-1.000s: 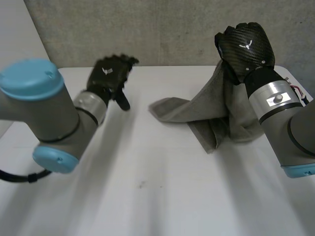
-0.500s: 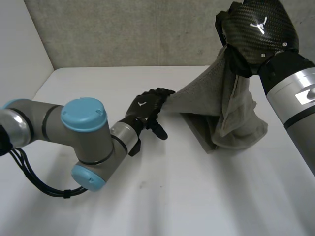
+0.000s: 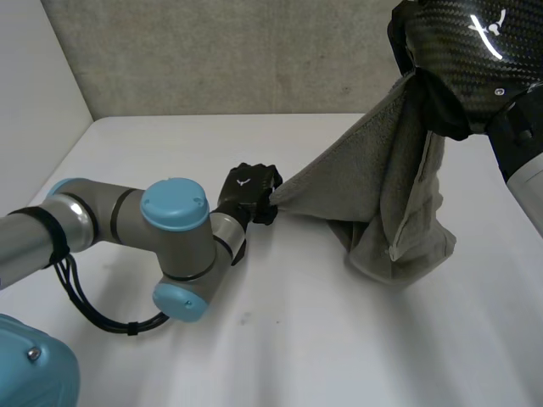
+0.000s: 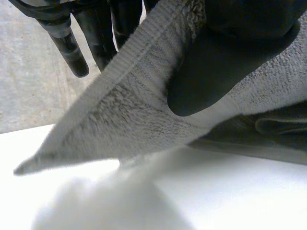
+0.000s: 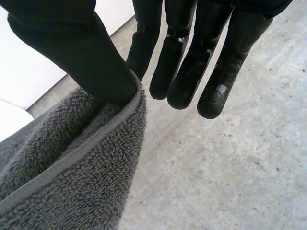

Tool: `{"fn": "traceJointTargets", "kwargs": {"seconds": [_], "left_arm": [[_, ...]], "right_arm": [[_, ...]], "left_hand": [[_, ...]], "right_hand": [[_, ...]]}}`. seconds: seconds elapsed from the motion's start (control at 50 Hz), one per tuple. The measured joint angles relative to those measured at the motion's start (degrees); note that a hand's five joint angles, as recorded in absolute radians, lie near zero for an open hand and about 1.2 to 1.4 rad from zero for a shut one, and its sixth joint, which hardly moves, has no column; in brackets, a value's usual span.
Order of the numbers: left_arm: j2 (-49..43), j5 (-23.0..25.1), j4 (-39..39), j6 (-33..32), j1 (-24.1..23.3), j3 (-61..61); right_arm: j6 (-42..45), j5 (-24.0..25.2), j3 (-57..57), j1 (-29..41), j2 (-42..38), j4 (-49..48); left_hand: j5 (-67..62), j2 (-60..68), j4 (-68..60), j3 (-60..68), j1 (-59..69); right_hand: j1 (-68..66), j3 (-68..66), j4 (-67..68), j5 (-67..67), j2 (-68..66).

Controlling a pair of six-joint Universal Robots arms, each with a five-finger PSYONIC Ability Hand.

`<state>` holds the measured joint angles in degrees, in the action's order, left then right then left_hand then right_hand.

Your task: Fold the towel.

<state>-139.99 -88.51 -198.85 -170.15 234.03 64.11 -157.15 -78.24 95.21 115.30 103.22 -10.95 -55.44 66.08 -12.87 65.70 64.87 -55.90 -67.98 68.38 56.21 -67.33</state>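
Towel, grey looped terry, hemmed edge

Towel hung from right hand at right, its corner in left hand, over table.

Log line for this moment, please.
left hand: pinching towel near corner | right hand: holding towel edge, raised | towel: hanging, lower part sagging to table

Left arm grey, light-blue caps. Left hand black, white mark. Right hand glossy black carbon weave, white three-pronged mark on back.
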Motion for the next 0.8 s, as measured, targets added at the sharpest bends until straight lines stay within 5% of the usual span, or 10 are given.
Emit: {"fn": "traceJointTargets", "kwargs": {"seconds": [0.3, 0.48, 0.68, 0.8], "left_arm": [[24.8, -1.2, 0.4, -12.7, 12.0, 15.5], [35.3, 2.8, 3.9, -24.0, 13.7, 25.2], [36.7, 4.6, 10.0, -37.8, 14.6, 34.8], [33.6, 4.6, 10.9, -40.6, 15.0, 35.9]], "right_arm": [[0.6, 4.9, -0.7, -10.8, -12.4, 0.0], [0.1, 6.4, -2.3, -10.9, -23.5, 3.1], [0.2, 6.4, -3.4, -10.4, -35.8, 10.3], [0.8, 6.1, -5.2, -10.4, -39.5, 12.1]], "left_hand": [[-3.1, 3.6, 0.0, 3.8, 2.4], [-3.1, 3.6, 0.0, 3.8, 2.4], [-3.1, 3.7, 0.0, 3.9, 2.4], [-3.1, 3.7, 0.0, 3.9, 2.4]], "right_hand": [[0.0, -0.1, 0.0, 0.0, 0.0], [0.0, -0.1, 0.0, 0.0, 0.0], [0.0, -0.1, 0.0, 0.1, 0.0], [0.0, -0.1, 0.0, 0.1, 0.0]]}}
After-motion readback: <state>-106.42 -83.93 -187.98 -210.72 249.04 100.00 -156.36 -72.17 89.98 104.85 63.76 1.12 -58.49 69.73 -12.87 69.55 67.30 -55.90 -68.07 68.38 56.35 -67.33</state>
